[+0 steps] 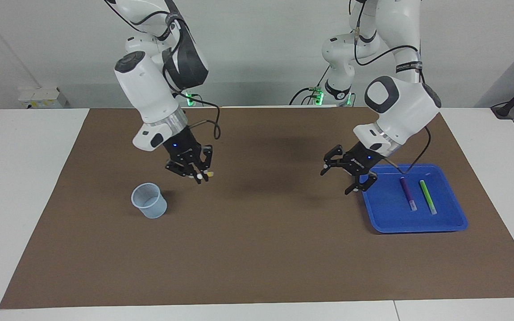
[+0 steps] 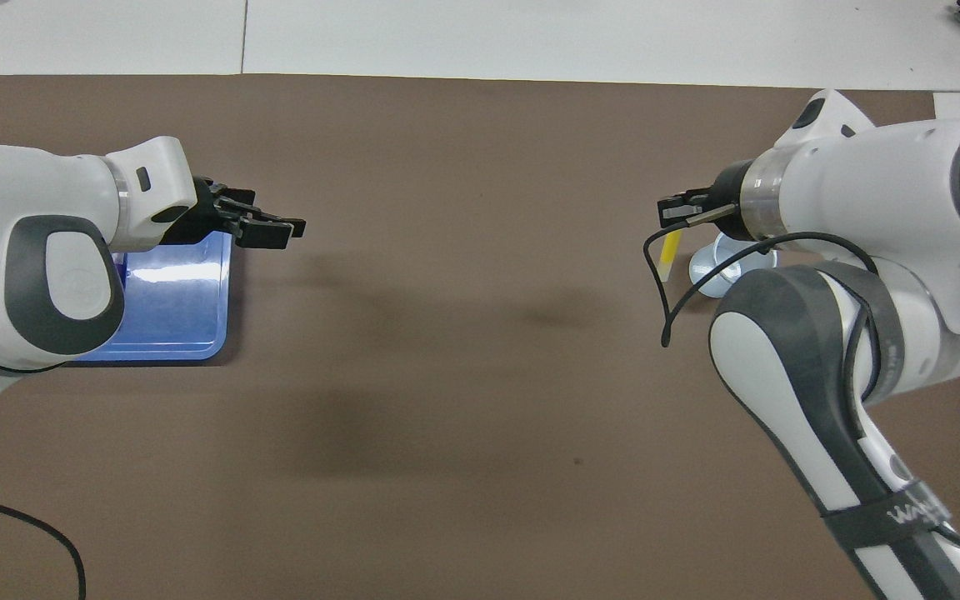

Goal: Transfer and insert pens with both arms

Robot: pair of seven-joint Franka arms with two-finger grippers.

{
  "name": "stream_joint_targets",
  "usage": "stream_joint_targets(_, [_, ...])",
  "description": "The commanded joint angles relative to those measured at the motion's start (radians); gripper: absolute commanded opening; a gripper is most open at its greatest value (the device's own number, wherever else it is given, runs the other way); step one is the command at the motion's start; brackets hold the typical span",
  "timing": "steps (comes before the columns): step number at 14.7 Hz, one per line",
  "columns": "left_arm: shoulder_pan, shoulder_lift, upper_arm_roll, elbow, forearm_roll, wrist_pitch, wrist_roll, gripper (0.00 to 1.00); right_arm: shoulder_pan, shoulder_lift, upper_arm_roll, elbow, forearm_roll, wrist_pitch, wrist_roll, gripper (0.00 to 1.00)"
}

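Pens: the yellow pen (image 1: 208, 174) is gripped in the closed right claw (image 1: 196, 173) beside the cup (image 1: 149, 200), not yet inserted; the purple pen (image 1: 408, 193) and green pen (image 1: 428, 196) wait in the tray (image 1: 382, 214) by the empty, open left claw (image 1: 350, 177).

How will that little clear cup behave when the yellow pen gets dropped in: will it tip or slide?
The cup looks thin, translucent and empty, so probably very light. It stands upright and unheld on the brown mat, narrower at its base, so a pen striking its rim could well tip or nudge it. The right gripper holds the yellow pen above, beside it.
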Motion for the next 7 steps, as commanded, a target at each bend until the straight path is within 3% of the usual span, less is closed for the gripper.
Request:
stream_joint_targets(1, [0.041,-0.015,0.011,-0.011,0.164,0.031,-0.016,1.0,-0.024,-0.009,0.01,0.013,-0.086,-0.024,-0.063,0.0])
stream_joint_targets(7, [0.09,-0.017,0.057,-0.008,0.203,-0.001,-0.145,0.96,-0.125,-0.009,0.016,-0.012,-0.123,0.049,-0.264,0.0])
